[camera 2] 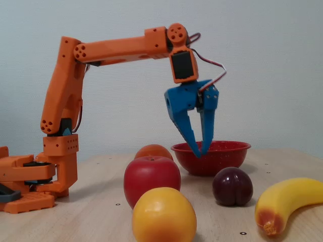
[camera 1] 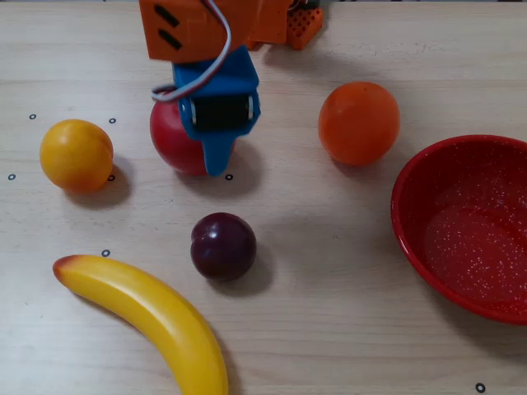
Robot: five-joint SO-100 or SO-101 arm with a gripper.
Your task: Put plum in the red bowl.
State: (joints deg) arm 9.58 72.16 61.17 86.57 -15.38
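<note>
The plum [camera 1: 223, 245] is small, glossy and dark purple, and lies on the wooden table near the middle; it also shows in the fixed view [camera 2: 232, 186]. The red bowl [camera 1: 461, 239] with white speckles stands at the right edge of the overhead view and behind the plum in the fixed view [camera 2: 212, 157]. My blue gripper [camera 1: 216, 164] hangs in the air, pointing down, above and behind the plum, over the red apple's edge. In the fixed view the gripper [camera 2: 201, 151] has its fingertips together with nothing between them.
A red apple [camera 1: 173, 140] sits under the gripper. An orange [camera 1: 359, 123] lies between the apple and the bowl. A yellow-orange round fruit [camera 1: 76, 155] is at the left and a banana [camera 1: 148, 313] at the front left. The arm's base [camera 2: 30, 186] stands on the left in the fixed view.
</note>
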